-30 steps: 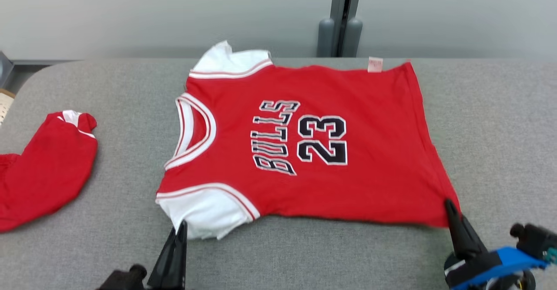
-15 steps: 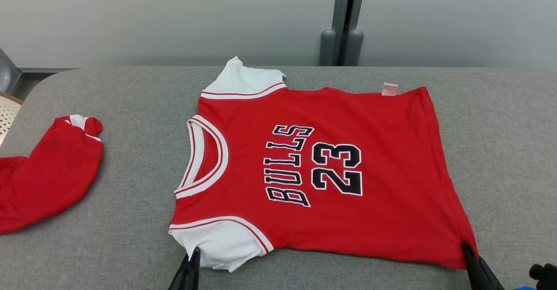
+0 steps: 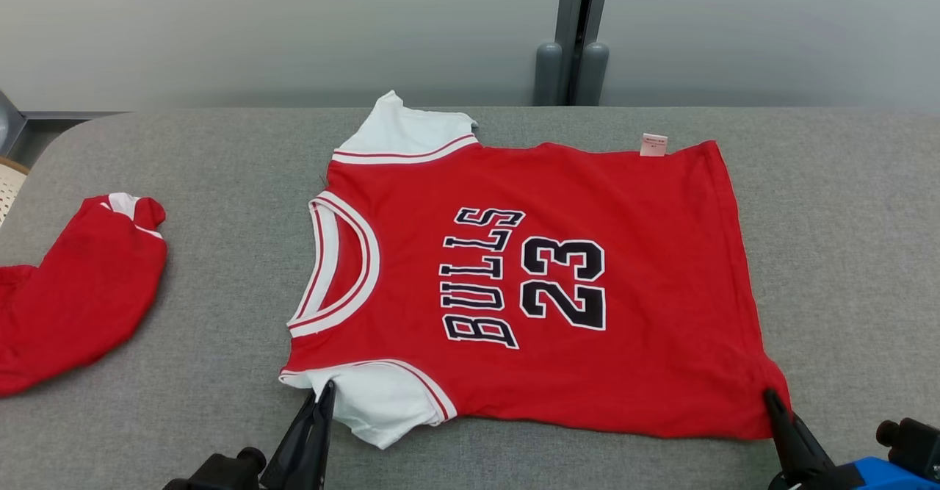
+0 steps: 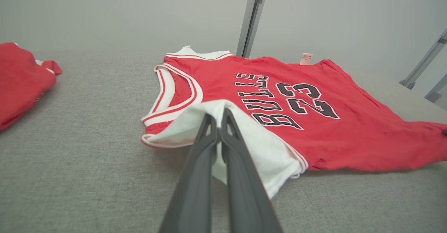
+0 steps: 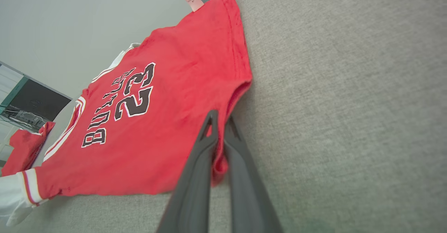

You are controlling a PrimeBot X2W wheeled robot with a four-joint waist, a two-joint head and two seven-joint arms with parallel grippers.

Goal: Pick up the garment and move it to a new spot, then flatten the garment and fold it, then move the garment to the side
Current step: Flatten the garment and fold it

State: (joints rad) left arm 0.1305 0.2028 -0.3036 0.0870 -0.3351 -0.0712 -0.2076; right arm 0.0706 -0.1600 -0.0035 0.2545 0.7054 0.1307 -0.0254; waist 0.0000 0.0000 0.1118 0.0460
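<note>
The garment [image 3: 529, 284] is a red jersey with white sleeves and "BULLS 23" in black, spread out on the grey padded table [image 3: 220, 181], neck to the left. My left gripper [image 3: 326, 388] is shut on its near white sleeve [image 4: 258, 149]; the left wrist view shows the cloth pinched between the fingers [image 4: 218, 116]. At the near right hem corner my right gripper [image 3: 771, 396] is shut on the red fabric [image 5: 139, 121], which shows between its fingers [image 5: 220, 116] in the right wrist view.
A second red garment [image 3: 73, 292] lies bunched at the table's left end, also in the left wrist view [image 4: 21, 75]. A grey wall with a vertical post [image 3: 573, 34] runs behind the table. Bare grey padding lies to the right of the jersey.
The head camera has shifted, so the whole picture sits lower than a second ago. Both grippers stay shut on the same sleeve and hem corner; the jersey's near edge is starting to fold over.
</note>
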